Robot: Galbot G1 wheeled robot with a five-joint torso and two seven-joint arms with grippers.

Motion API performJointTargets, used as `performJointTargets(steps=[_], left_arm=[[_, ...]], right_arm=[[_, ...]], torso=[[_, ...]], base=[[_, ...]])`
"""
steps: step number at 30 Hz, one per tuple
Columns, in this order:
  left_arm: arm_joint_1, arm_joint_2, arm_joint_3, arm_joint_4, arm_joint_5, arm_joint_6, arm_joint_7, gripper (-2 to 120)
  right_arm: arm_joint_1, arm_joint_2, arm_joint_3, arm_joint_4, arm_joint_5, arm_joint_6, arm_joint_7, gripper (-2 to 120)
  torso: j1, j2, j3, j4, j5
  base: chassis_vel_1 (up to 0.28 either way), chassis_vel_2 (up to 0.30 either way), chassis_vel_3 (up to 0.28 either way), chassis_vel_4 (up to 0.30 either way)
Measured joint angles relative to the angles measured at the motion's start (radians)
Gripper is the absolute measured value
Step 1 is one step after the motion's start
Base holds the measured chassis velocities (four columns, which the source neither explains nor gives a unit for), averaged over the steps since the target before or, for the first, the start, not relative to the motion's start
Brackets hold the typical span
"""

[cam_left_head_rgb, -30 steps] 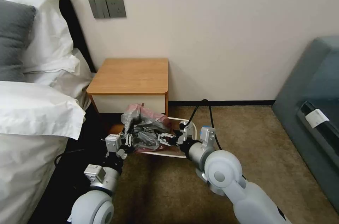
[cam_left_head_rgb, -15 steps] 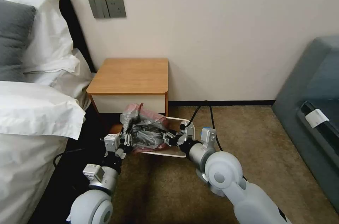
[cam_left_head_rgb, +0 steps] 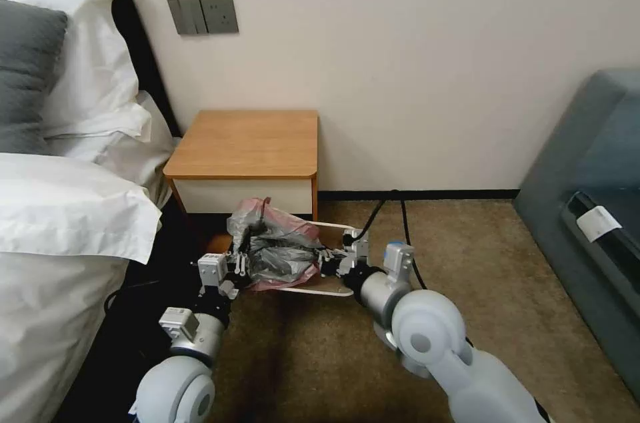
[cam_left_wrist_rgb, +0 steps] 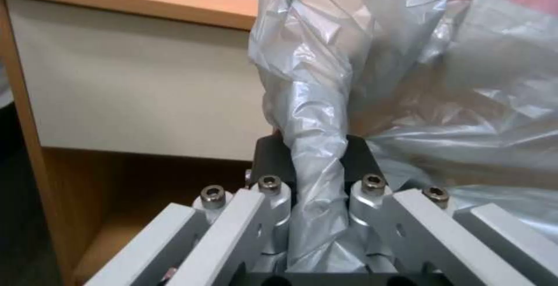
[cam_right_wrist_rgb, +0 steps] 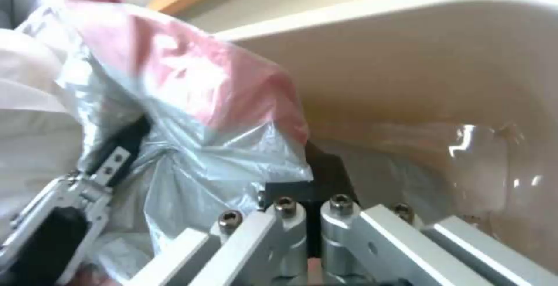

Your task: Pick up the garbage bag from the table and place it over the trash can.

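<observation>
On the carpet in front of the nightstand (cam_left_head_rgb: 247,143), the trash can (cam_left_head_rgb: 333,291) stands low with the garbage bag (cam_left_head_rgb: 273,246) bunched over its left half — off the tabletop already. Both grippers hold film: left gripper (cam_left_head_rgb: 241,268) has its jaws pinching a twisted rope of grey plastic, right gripper (cam_left_head_rgb: 327,262) has its jaws pressed together on the pinkish edge just inside the bin wall. To do this well, I'd pull the two grips apart to open the mouth, then hook each side over the rolled rim — slowly, the film is thin. Obstacles: nightstand shelf close behind, bed (cam_left_head_rgb: 60,223) to the left, black cable (cam_left_head_rgb: 400,210) trailing by the right arm.
</observation>
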Motion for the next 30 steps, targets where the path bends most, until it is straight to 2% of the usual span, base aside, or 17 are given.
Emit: performJointTargets(steps=[15,30], left_arm=[[-0.016,-0.011,-0.002,0.016,-0.032,0.022,-0.036,8],[-0.02,-0.014,-0.024,0.013,-0.044,0.025,-0.038,8]], right_arm=[[-0.075,-0.041,0.086,0.131,0.042,-0.018,0.043,0],[-0.093,-0.079,0.144,0.154,0.066,-0.019,0.085,0]], torso=[[0.0,0.0,0.0,0.0001,0.0],[0.0,0.0,0.0,0.0,0.0001]], base=[[0.0,0.0,0.0,0.0],[0.0,0.0,0.0,0.0]])
